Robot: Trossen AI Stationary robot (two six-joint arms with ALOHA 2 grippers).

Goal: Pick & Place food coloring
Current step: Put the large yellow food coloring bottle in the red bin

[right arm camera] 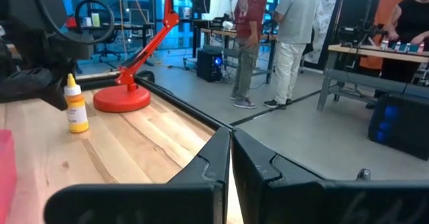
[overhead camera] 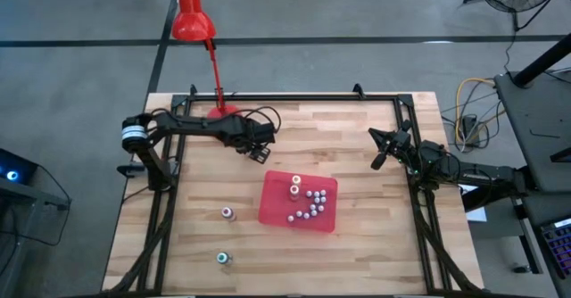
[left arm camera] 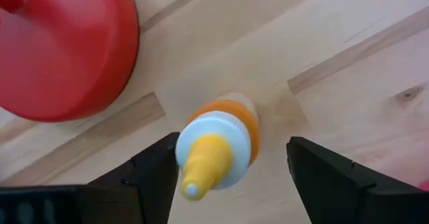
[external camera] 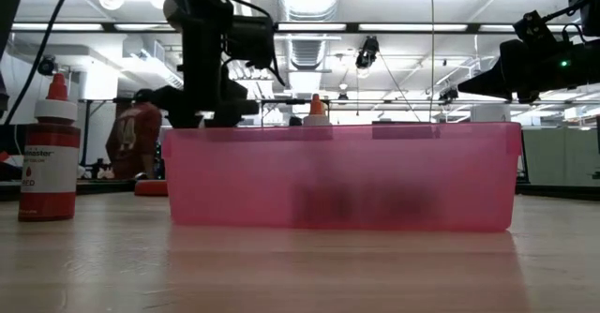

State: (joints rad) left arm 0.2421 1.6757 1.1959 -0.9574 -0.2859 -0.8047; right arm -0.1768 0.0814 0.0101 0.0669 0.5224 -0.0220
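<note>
The left tool (left arm camera: 224,167) hangs partly open over the yellow-topped food coloring bottle (left arm camera: 216,150), which stands between its fingers on the worktop (overhead camera: 357,128) beside the lamp base (left arm camera: 64,46). The right tool (right arm camera: 231,158), fingers together and empty, waits at the worktop's right edge.

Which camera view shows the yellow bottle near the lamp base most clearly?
The left wrist view: the yellow bottle stands between the open left gripper. The right wrist view shows it small beside the lamp base. The high and low views hide it.
</note>
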